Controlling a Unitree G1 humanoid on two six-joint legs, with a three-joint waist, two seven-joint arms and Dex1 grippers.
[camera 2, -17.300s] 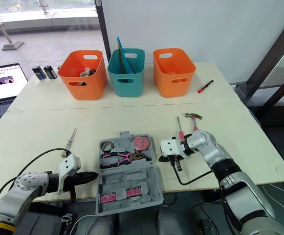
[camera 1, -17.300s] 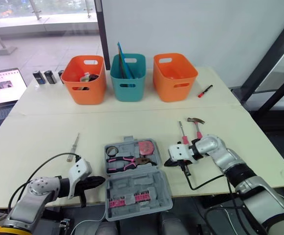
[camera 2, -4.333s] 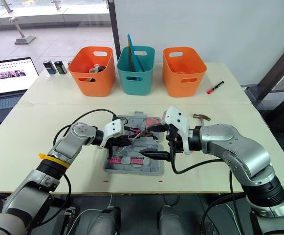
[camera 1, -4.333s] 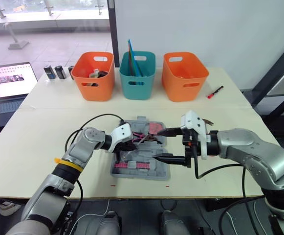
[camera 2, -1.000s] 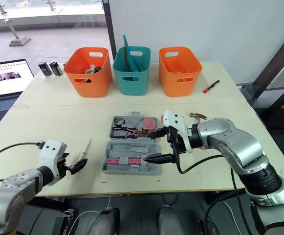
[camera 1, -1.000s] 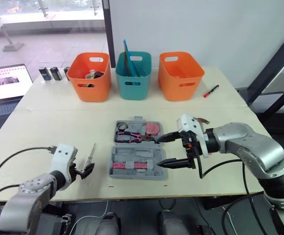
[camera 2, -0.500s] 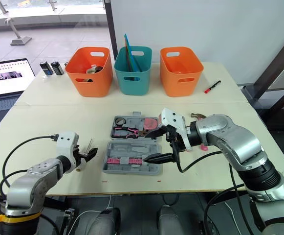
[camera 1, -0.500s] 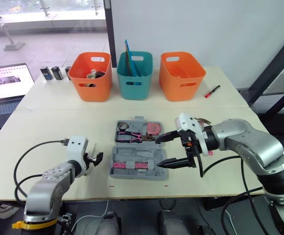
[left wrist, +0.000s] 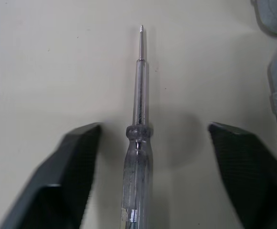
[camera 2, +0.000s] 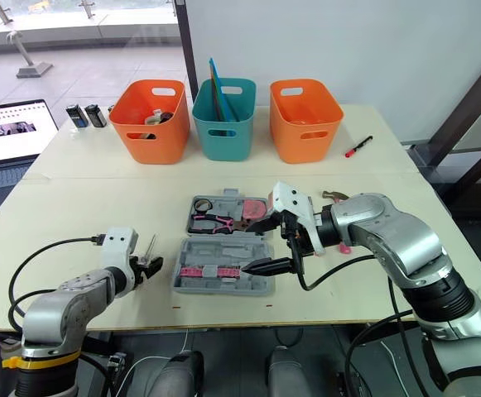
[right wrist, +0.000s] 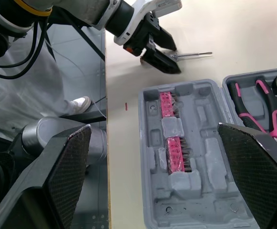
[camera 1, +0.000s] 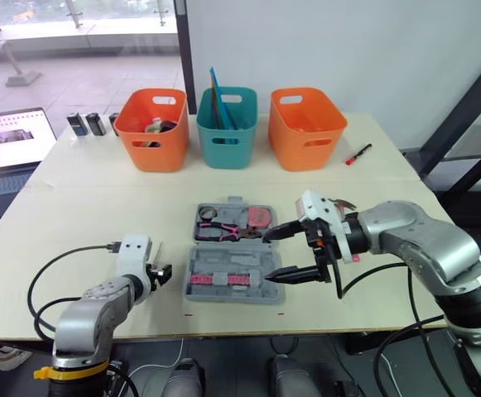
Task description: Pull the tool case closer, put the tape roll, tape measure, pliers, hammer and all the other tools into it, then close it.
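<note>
The grey tool case (camera 1: pixel 232 266) lies open mid-table. Its far half holds the tape roll (camera 1: pixel 208 214), pink-handled pliers (camera 1: pixel 223 231) and tape measure (camera 1: pixel 261 217). A clear-handled screwdriver (left wrist: pixel 139 143) lies on the table left of the case. My left gripper (camera 1: pixel 159 273) is low over it, open, one finger on each side of the handle with a gap on both sides. My right gripper (camera 1: pixel 269 258) hovers open and empty at the case's right edge. The hammer (camera 2: pixel 333 196) lies just behind my right wrist.
Along the back stand an orange bin (camera 1: pixel 147 131), a teal bin (camera 1: pixel 225 128) and a second orange bin (camera 1: pixel 305 128). A red marker (camera 1: pixel 357 154) lies at the back right. A laptop (camera 1: pixel 8 145) and small black items (camera 1: pixel 87 124) sit at the far left.
My left gripper has moved in toward the case and now straddles the screwdriver's handle, its fingers standing closer together than before. The right arm has stayed put.
</note>
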